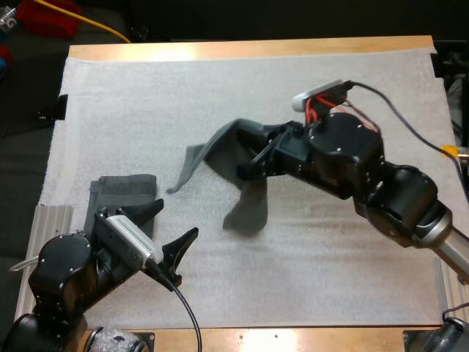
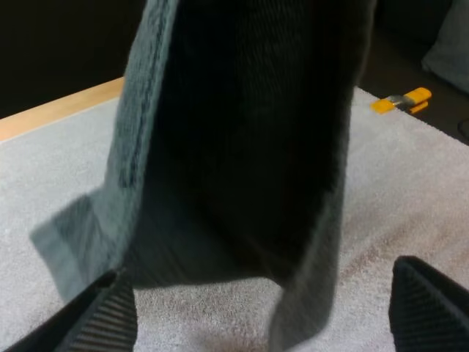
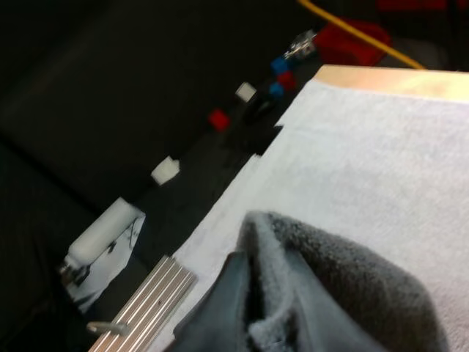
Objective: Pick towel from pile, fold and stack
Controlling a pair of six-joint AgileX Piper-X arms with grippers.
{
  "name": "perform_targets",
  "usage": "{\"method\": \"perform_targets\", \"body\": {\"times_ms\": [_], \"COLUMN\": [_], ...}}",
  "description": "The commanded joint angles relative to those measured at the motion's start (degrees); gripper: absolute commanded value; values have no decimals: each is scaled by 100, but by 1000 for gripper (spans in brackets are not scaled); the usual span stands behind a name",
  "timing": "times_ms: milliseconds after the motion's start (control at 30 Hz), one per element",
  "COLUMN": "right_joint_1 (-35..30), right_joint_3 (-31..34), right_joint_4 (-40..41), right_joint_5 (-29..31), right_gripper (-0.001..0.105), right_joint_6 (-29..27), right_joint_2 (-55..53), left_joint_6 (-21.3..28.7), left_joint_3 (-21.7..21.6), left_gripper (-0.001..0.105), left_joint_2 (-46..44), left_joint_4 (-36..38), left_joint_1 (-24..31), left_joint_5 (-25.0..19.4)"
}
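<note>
Over mid-mat, the right pincer [image 1: 253,160] is clamped on the raised towel [image 1: 220,158]. Cloth drapes off both sides of the grip: a narrow tail toward the left arm and a broader flap down toward the white mat [image 1: 293,88]. From the high view I cannot tell whether the low flap touches the mat.

Right wrist view: one black finger [image 3: 220,301] presses into the raised towel [image 3: 352,293] at a bunched edge. The opposite finger is also in view, with the cloth pinched between the two.

Left pincer [image 1: 170,226] sits at the mat's front left, spread wide with nothing between its fingers. In the left wrist view its ribbed fingertips [image 2: 102,315] stand well apart and clear of the raised towel [image 2: 234,147] hanging ahead. The cloth's upper part is cut off there, so the grip point is hidden.

A second towel [image 1: 124,192] lies flat on the mat just beside the left pincer. The left arm covers its near edge, and I cannot count its layers. The counter [image 1: 256,49] shows as a wooden strip past the mat.
</note>
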Motion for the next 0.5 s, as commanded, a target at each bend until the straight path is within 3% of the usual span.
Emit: {"method": "perform_targets", "body": {"times_ms": [0, 167, 467], "right_joint_1": [-51, -333, -1061], "right_joint_3": [-10, 331, 533], "right_joint_4": [77, 162, 455], "right_joint_5": [0, -299, -271], "right_gripper": [1, 1, 1], "right_joint_6": [-11, -11, -145], "right_joint_2": [66, 499, 1272], "left_joint_6": [-68, -67, -67], "left_joint_3": [-34, -34, -34], "left_gripper": [69, 69, 69], "left_joint_2": [2, 2, 2], "left_joint_4": [18, 45, 45], "left_joint_1": [-26, -26, -26], "left_joint_5": [-4, -4, -4]}}
